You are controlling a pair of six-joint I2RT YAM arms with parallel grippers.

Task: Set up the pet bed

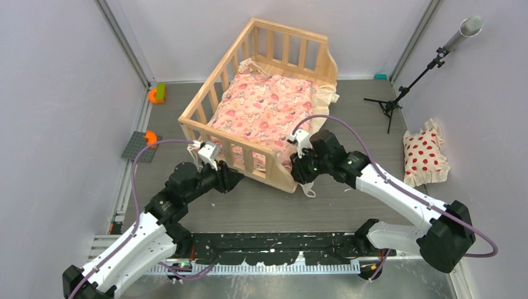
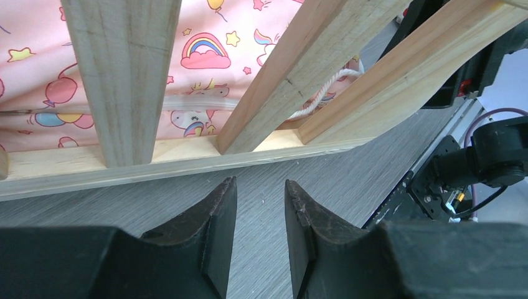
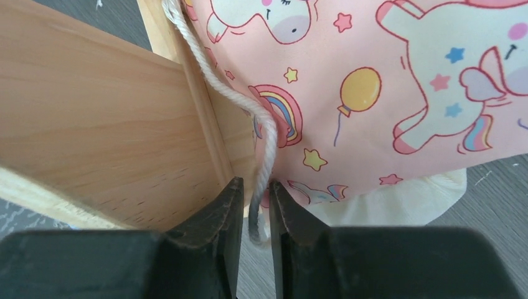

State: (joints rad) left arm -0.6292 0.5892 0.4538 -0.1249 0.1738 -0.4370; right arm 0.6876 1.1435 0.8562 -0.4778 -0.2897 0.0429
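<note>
Cord (image 3: 271,149) between right claw's closing fingers at pet bed (image 3: 93,112) corner; left claw (image 2: 261,187) open just outside it.

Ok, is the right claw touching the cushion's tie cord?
Touching. The right wrist view shows the tie cord between the right claw's fingertips.

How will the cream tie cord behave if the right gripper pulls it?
The tie cord looks floppy: it curves limply down the cushion. Twisted and thin, it could slip from the right gripper. Pulling probably drags the soft cushion, not the pet bed.
</note>
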